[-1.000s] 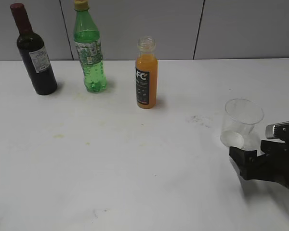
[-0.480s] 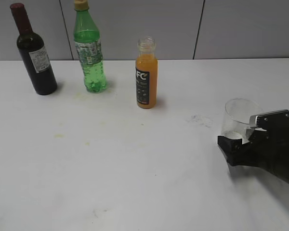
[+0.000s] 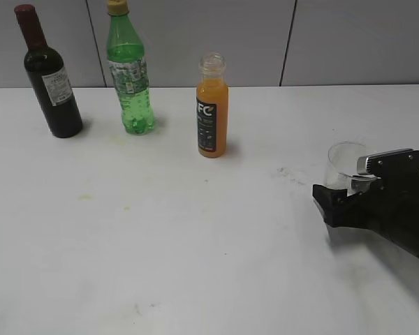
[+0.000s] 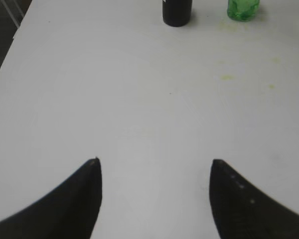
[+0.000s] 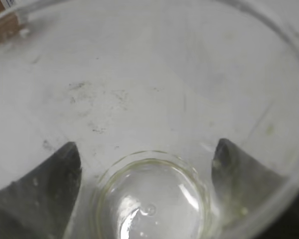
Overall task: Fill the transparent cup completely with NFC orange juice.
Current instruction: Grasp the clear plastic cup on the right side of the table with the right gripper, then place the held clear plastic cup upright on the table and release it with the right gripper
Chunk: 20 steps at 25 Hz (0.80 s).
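Clear plastic, the transparent cup [image 3: 343, 162] stands between the right tool's [image 3: 349, 202] wide-spread jaws, ungripped.

My right tool [image 3: 339, 199] is matt black plastic with 1 bright metal plate on top. My left tool [image 4: 154, 172] shows 2 matt black fingers. The transparent cup [image 3: 343, 164] is clear, glossy plastic, smooth-walled, with highlights on its base [image 5: 152, 201]. The table [image 3: 160, 230] is white, smooth and matt, marked with grey scuffs and faint yellow stains. The NFC orange juice [image 3: 213, 112] looks opaque inside glossy clear plastic bearing a black label. The wine bottle [image 3: 50, 77] is dark and glossy.
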Motion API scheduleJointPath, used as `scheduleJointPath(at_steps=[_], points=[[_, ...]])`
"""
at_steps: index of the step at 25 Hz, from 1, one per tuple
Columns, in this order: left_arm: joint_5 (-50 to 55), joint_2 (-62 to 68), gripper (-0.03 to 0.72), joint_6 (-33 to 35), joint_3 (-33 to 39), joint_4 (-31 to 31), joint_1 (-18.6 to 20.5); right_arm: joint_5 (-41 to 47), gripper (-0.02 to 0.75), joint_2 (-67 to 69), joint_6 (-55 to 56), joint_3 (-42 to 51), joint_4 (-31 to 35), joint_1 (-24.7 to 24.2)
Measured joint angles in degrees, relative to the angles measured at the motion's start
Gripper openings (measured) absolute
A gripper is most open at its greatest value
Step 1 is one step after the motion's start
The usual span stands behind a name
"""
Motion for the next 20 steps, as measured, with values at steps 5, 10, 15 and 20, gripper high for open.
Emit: scheduleJointPath(at_steps=[5,10,15,20], points=[[0.00,0.00,0.521,0.00,0.00,0.00,0.00,0.00,0.529,0.00,0.00,0.00,-0.31,0.00],[0.00,0.00,0.521,0.00,0.00,0.00,0.00,-0.02,0.529,0.00,0.00,0.00,-1.61,0.00],[0.00,0.00,0.521,0.00,0.00,0.00,0.00,0.06,0.529,-2.38,0.00,0.00,-9.22,0.00],[0.00,0.00,0.521,0.00,0.00,0.00,0.00,0.00,0.529,-5.39,0.00,-1.53,-24.84,0.00]])
